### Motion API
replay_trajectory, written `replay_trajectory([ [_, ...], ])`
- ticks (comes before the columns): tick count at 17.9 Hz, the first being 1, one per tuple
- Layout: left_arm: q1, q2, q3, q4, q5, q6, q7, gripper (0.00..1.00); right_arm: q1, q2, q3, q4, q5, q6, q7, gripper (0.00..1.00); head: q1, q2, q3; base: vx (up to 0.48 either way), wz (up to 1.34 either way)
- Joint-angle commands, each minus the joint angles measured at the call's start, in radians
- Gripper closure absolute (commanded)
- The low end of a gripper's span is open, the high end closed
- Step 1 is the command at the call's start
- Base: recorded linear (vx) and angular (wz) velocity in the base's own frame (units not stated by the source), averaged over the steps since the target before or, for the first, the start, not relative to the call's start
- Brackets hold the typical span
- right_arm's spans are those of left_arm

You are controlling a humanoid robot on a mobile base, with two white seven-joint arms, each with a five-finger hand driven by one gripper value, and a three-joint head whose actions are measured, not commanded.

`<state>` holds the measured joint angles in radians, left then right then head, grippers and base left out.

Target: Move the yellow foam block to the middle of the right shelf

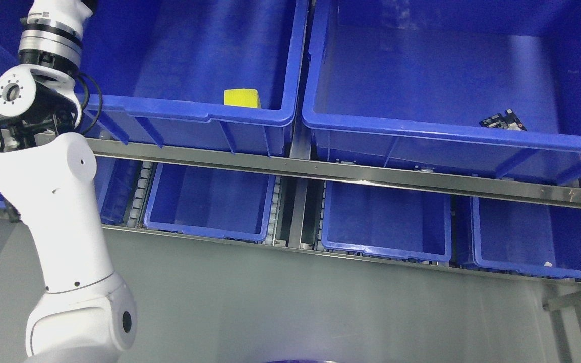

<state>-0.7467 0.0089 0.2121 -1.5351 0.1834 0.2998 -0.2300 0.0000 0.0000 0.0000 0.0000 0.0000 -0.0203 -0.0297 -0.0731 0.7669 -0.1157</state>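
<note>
**Block in upper left bin, left arm raised beside it**

I see the yellow block (242,98) lying in the upper left bin (189,108), against its front wall and toward the right end. Only the block's top shows above the bin's rim. Nothing touches it.

My left arm (63,212) rises from the lower left corner and runs up the left side of the view, past the steel rail (321,171), to the top edge. Its wrist section leaves the picture at the upper left. The hand itself is out of frame, so I cannot tell whether it is released, clenched or grasping. My right arm does not show.

The upper right bin (452,133) sits just beside the left one, a narrow gap between them. A small dark circuit board (502,121) lies in it near the front wall, toward the right.

Below the rail I count 3 smaller bins in a row: left (210,234), middle (386,252) and right (537,269). The right one holds a small white scrap (548,263). A further bin is partly hidden behind my arm.
</note>
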Motion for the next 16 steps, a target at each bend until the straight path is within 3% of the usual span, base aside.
replay_trajectory([
  [1,-0.002,0.009,0.017,-0.014,0.004,0.001,-0.006,0.00,0.025,-0.017,-0.012,-0.017,0.003,0.000,0.001,0.00,0.0000,0.000,0.000,0.000,0.00],
  [16,0.038,0.009,0.000,-0.011,0.039,-0.001,0.003,0.00,0.025,-0.017,-0.012,-0.017,0.003,0.000,0.001,0.00,0.0000,0.000,0.000,0.000,0.00],
])
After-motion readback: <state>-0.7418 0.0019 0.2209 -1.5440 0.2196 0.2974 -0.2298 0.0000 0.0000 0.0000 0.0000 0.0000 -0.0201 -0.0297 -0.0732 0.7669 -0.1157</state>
